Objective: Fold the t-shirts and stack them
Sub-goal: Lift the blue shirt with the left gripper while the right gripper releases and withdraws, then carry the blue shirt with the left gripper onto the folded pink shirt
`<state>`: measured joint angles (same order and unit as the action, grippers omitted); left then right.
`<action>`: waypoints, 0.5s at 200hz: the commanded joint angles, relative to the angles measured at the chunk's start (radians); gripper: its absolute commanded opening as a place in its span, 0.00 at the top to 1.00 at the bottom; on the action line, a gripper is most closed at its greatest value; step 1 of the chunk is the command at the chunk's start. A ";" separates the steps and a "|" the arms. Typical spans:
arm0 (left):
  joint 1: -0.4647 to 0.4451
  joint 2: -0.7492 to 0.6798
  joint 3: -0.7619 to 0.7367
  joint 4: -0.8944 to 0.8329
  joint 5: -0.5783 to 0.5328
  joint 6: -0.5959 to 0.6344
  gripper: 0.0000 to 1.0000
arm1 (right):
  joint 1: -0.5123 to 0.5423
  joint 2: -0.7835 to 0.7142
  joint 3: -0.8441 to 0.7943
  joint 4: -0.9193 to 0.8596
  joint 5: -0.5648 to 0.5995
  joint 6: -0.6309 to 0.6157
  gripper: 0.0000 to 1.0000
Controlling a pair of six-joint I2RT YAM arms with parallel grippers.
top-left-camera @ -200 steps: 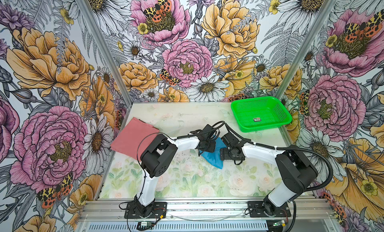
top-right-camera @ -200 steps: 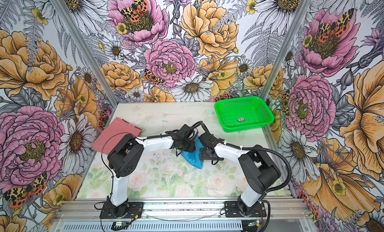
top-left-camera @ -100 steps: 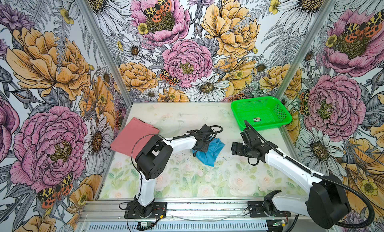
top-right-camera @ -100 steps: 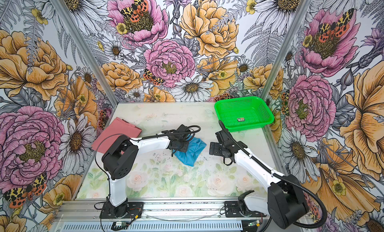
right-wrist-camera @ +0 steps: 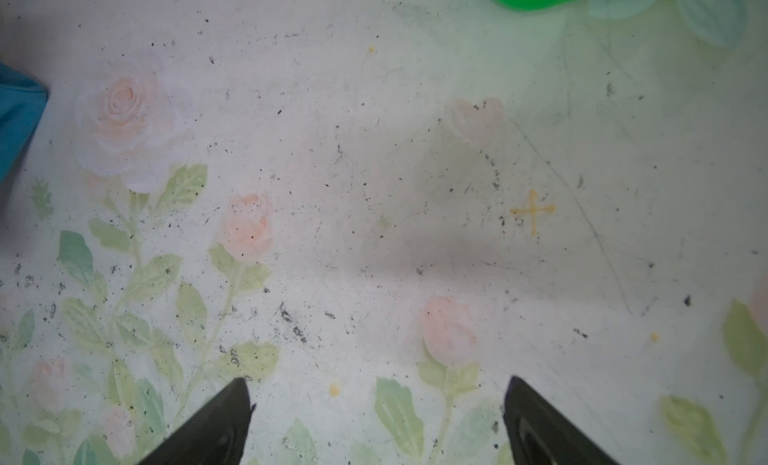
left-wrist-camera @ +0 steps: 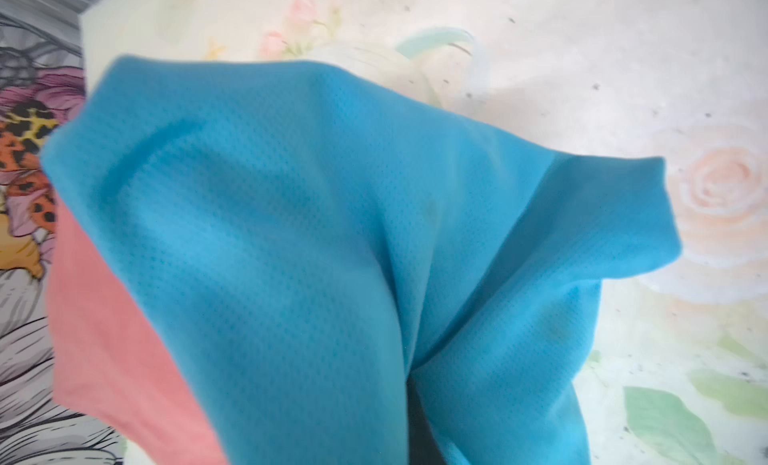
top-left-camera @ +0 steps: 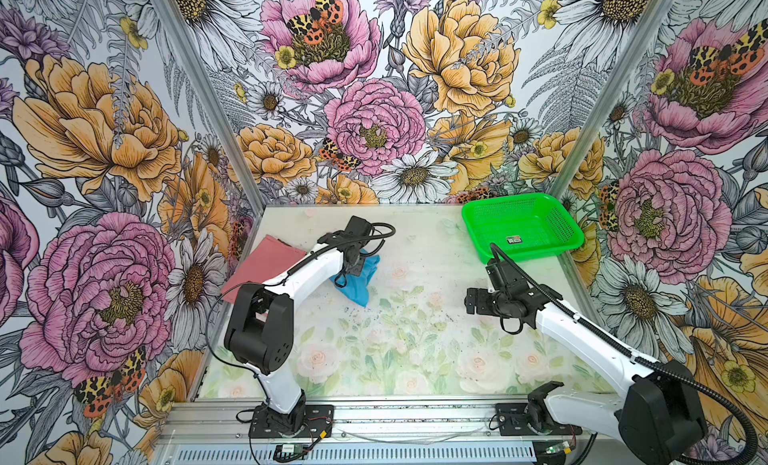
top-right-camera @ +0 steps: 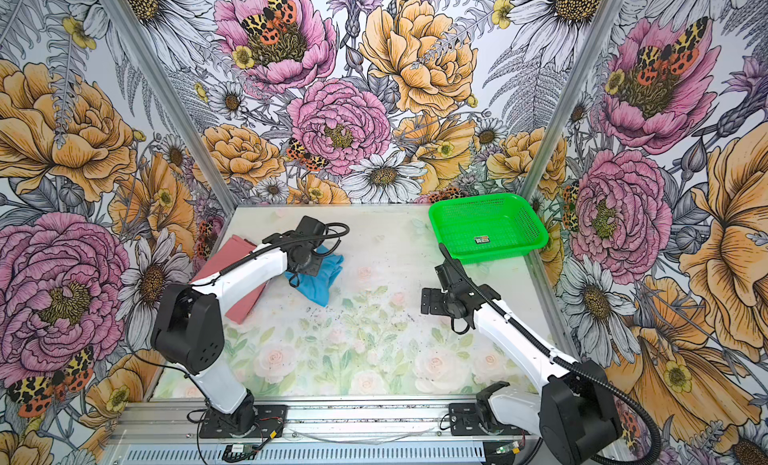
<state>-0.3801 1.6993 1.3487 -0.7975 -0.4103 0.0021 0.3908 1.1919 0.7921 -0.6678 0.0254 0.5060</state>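
Right claw [right-wrist-camera: 378, 382] hangs over bare surface [top-left-camera: 415, 359] right of centre, jaws spread wide with nothing between them. Its wrist view gives me speckled floral print and a sliver of blue at one edge. Further back and to the left, left claw [top-left-camera: 355, 266] has the blue t-shirt [top-left-camera: 358, 286]. Its fingers are buried in cloth, but the fabric gathers up to it and hangs bunched, with the lower tip down by the surface. The left wrist view is mostly blue mesh, with pink showing past one edge. The pink t-shirt [top-left-camera: 266, 263] lies folded flat at the far-left edge, partly hidden by the left arm. The green basket [top-left-camera: 532, 255] sits in the far-right corner with a small label inside.
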 commanded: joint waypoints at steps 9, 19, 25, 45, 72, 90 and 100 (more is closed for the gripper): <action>0.109 -0.039 0.039 -0.003 0.082 0.147 1.00 | -0.013 -0.028 0.009 -0.007 -0.017 -0.023 0.04; 0.132 -0.044 0.047 -0.003 0.095 0.194 1.00 | -0.016 -0.030 0.009 -0.007 -0.019 -0.028 0.04; 0.148 -0.048 0.050 -0.005 0.093 0.213 1.00 | -0.017 -0.032 0.007 -0.007 -0.020 -0.029 0.04; 0.213 -0.075 0.042 -0.006 0.104 0.277 1.00 | -0.024 -0.032 -0.002 -0.005 -0.020 -0.030 0.03; 0.317 -0.143 -0.010 0.045 0.189 0.336 1.00 | -0.029 -0.026 -0.005 -0.003 -0.019 -0.033 0.04; 0.386 -0.185 -0.052 0.092 0.284 0.378 1.00 | -0.029 -0.023 0.003 -0.005 -0.025 -0.038 0.04; 0.420 -0.188 -0.053 0.096 0.305 0.383 1.00 | -0.030 -0.029 0.002 -0.006 -0.027 -0.040 0.04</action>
<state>-0.0284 1.5669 1.3148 -0.7738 -0.2241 0.3088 0.3668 1.1835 0.7918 -0.6704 0.0055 0.4835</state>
